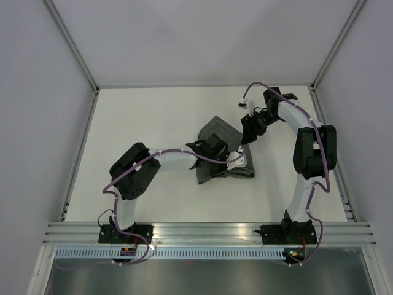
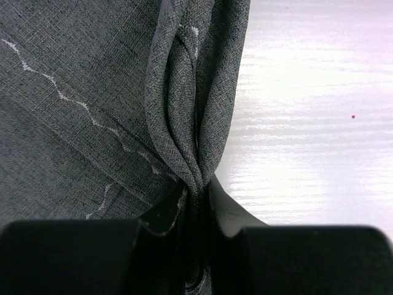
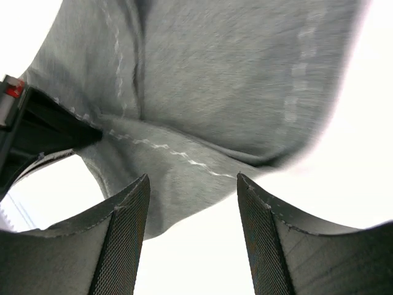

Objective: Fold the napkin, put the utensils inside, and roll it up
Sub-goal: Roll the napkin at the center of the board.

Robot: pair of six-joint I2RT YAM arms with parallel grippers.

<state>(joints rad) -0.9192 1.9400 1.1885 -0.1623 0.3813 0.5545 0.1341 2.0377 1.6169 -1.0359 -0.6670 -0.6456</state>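
Note:
The dark grey napkin (image 1: 222, 150) lies crumpled and partly folded in the middle of the white table. My left gripper (image 1: 213, 149) is over its middle and is shut on a bunched fold of the napkin (image 2: 184, 110), which rises from between the jaws in the left wrist view. My right gripper (image 1: 248, 134) is open and empty, just above the napkin's right corner. In the right wrist view the napkin (image 3: 221, 80) hangs beyond the spread fingers (image 3: 126, 239), with its light stitched line showing. No utensils are in view.
A small white and black part of the robot sits by the right gripper. Grey walls enclose the table on three sides. A metal rail (image 1: 209, 232) runs along the near edge.

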